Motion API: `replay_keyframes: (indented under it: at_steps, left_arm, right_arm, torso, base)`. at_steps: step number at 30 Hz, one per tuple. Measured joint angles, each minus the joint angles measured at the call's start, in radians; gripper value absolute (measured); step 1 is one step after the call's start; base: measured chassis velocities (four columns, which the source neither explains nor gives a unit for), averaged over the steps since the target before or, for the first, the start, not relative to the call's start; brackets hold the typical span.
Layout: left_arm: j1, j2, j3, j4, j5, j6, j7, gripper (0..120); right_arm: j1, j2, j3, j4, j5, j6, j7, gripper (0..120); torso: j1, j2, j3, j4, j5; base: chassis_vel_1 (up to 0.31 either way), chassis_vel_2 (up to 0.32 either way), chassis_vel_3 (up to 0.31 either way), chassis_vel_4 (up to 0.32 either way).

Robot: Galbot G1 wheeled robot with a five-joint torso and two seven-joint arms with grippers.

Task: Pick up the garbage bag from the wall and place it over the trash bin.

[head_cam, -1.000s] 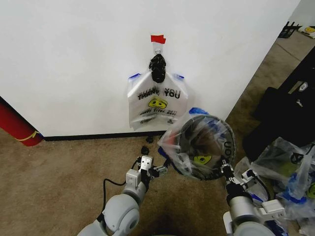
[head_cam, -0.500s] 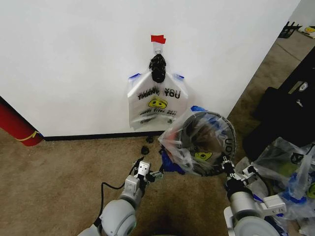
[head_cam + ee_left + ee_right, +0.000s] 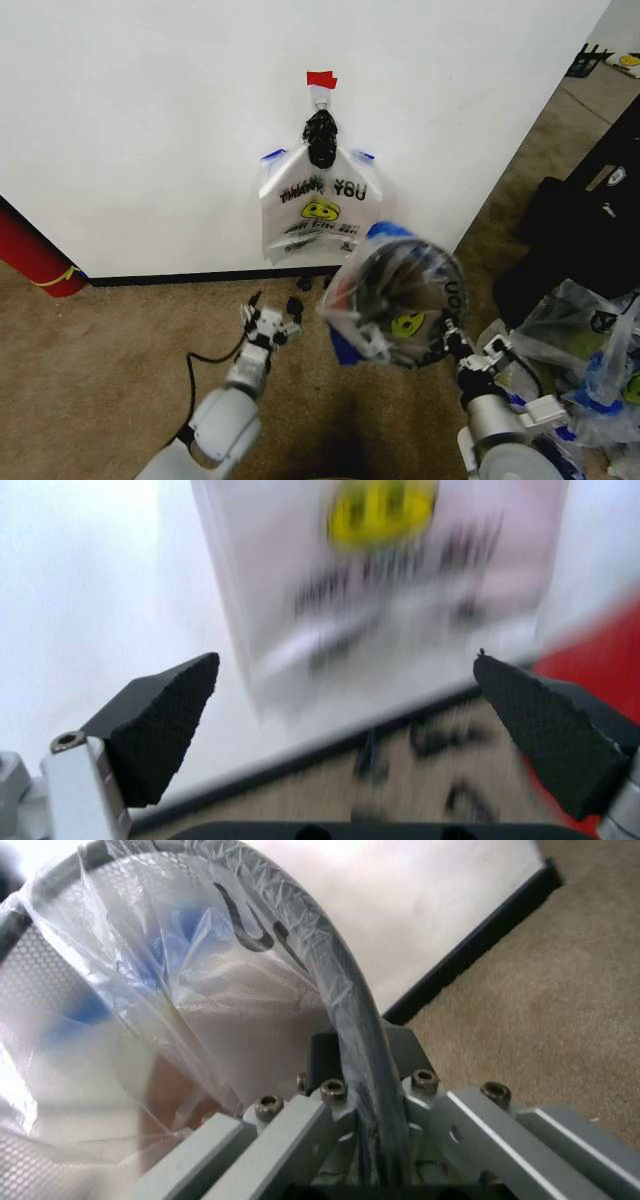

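Two grippers share the work: the right gripper (image 3: 455, 345), jaws clamped on the trash bin (image 3: 400, 300) rim, tilts its already lined mouth away from the wall (image 3: 150, 130), while the left gripper (image 3: 265, 322), jaws apart, faces the garbage bag (image 3: 320, 210) hanging there.

bare carpet (image 3: 130, 330) left of trash bin (image 3: 400, 300); wall (image 3: 150, 130) behind

Left gripper (image 3: 266, 325) moves away from the bag lining the trash bin (image 3: 400, 300), swings left and toward the wall, fingers still spread and empty. Trash bin shifts slightly left and down, held at its rim by right gripper (image 3: 452, 347).
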Motion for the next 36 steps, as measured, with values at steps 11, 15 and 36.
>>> replay_keyframes:
  at_steps: [11, 15, 36]
  left_arm:
    - [-0.263, 0.182, 0.055, 0.012, -0.351, -0.131, 0.374, 100]
    - [-0.330, 0.189, 0.095, 0.076, -0.377, -0.145, 0.468, 100]
    - [-0.539, 0.131, 0.212, 0.445, -0.221, -0.257, 0.580, 100]
  right_arm:
    - [0.022, -0.036, 0.025, -0.117, -0.187, 0.073, -0.300, 0]
    - [0.022, -0.037, 0.029, -0.125, -0.207, 0.102, -0.353, 0]
    - [0.020, -0.033, 0.031, -0.123, -0.230, 0.146, -0.421, 0]
  torso:
    - [0.000, 0.000, 0.000, -0.0002, 0.0001]
    - [0.000, 0.000, 0.000, -0.0002, -0.0001]
    - [0.000, 0.000, 0.000, 0.0000, 0.0000]
  base:
    - [0.000, 0.000, 0.000, 0.000]
    - [0.000, 0.000, 0.000, 0.000]
    - [0.000, 0.000, 0.000, 0.000]
